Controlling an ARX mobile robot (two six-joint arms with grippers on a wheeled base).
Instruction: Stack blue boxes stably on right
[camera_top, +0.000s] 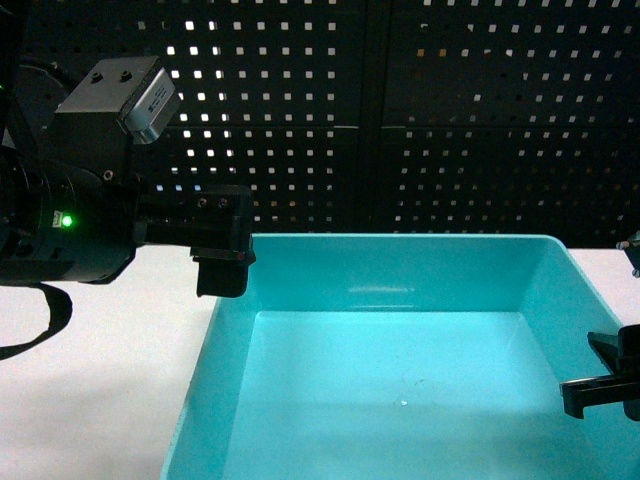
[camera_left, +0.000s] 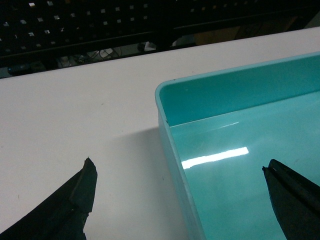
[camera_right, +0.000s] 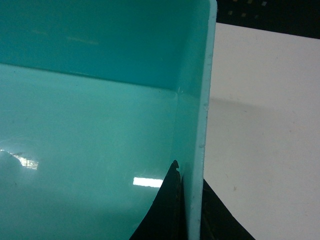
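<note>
One turquoise blue box (camera_top: 400, 380) fills the middle and right of the head view, lying on the white table. My left gripper (camera_left: 177, 172) is open and straddles the box's left wall (camera_left: 175, 165), one finger outside over the table, the other over the box floor. My right gripper (camera_right: 192, 185) is shut on the box's right wall (camera_right: 197, 125), one finger inside and one outside against the rim. In the head view the left gripper (camera_top: 222, 262) sits at the box's far left corner and the right gripper (camera_top: 605, 385) at the right rim.
White table (camera_top: 100, 380) stretches to the left of the box and to its right (camera_right: 265, 130). A dark perforated panel (camera_top: 420, 120) stands behind the table. The left arm's body (camera_top: 70, 220) hangs over the table's left part.
</note>
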